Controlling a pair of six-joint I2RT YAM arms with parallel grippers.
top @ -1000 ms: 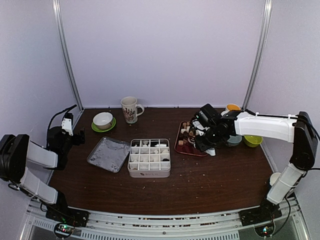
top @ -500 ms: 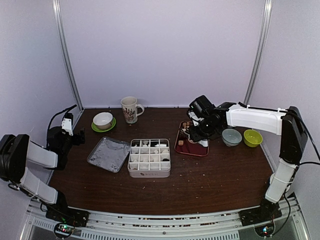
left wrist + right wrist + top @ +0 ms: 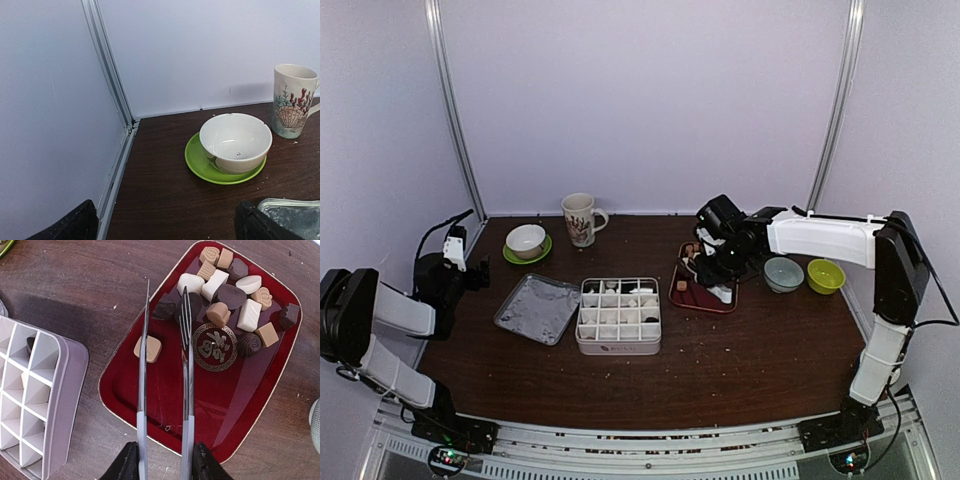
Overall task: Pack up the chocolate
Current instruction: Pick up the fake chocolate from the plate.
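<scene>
Soft, even, bright light; faint shadows on the worktop (image 3: 740,350). Glare streaks the glossy red tray (image 3: 235,400). Views sharp; walls (image 3: 640,100) tinted lilac.

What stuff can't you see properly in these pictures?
Top view: right arm hides part of the tray; chocolates too small to count.
Top view: box cells too small to tell contents.
Right wrist view: left edge cuts off the box.
Left wrist view: edges cut off the lid and mug.

White compartmented box (image 3: 618,346) mid-table, silver tin lid (image 3: 537,308) at its left, red rectangular tray (image 3: 240,405) at its right rear, brown, tan and cream chocolates (image 3: 218,314) on the tray, pale tongs (image 3: 142,365) above the tray, grey bowl (image 3: 783,273) and lime bowl (image 3: 826,275) further right, white bowl (image 3: 235,142) on green saucer (image 3: 200,167) back left.
</scene>
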